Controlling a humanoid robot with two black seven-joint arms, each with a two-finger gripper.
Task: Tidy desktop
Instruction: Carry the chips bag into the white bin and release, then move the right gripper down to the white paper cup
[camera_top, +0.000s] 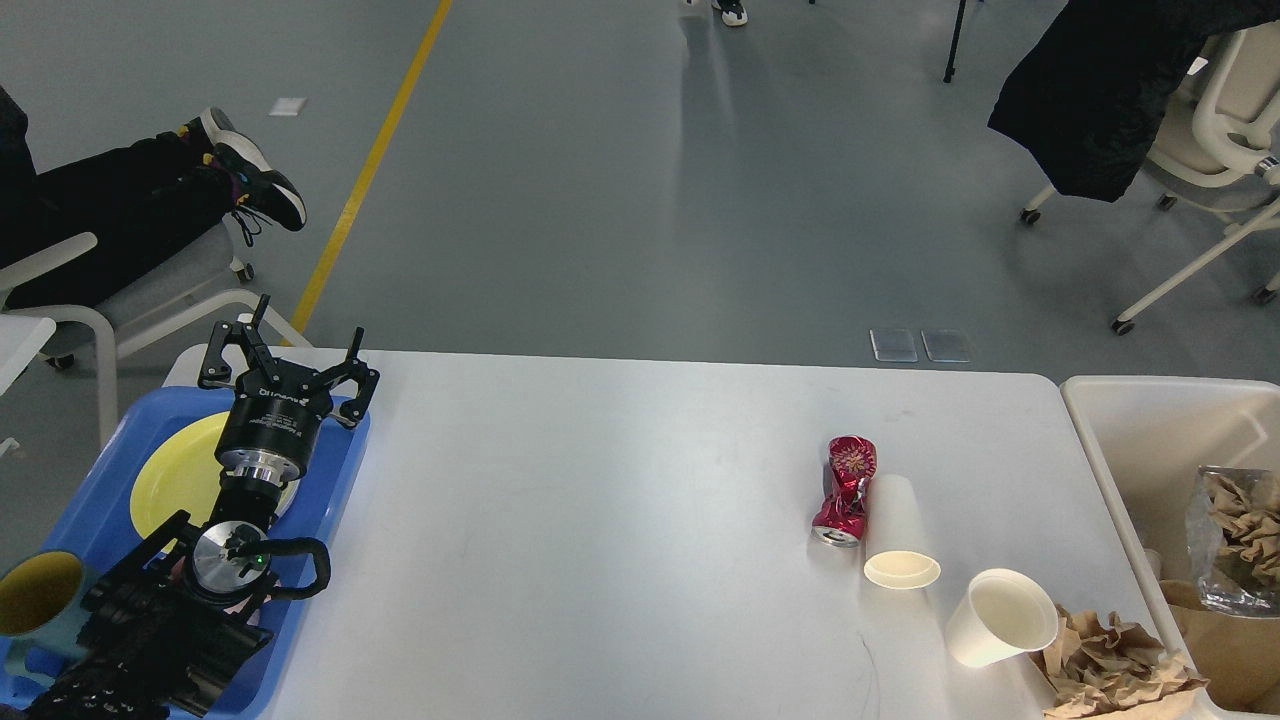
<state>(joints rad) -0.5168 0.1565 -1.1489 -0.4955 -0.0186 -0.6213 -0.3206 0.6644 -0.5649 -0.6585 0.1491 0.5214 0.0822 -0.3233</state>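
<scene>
The white desktop (620, 520) fills the lower view. A crushed red can (845, 490) lies at its right, touching a white paper cup (893, 535) lying on its side. A second white cup (1000, 618) lies tilted nearer the front right, beside crumpled brown paper (1110, 665). My left gripper (300, 345) is open and empty, held above the far edge of a blue tray (100, 510) at the table's left end. The right gripper is out of view.
The blue tray holds a yellow plate (175, 480) and a mug with a yellow inside (40, 595). A cream-white bin (1150, 440) with brown paper and a clear bag stands past the right edge. Chairs and a seated person's legs stand beyond the table.
</scene>
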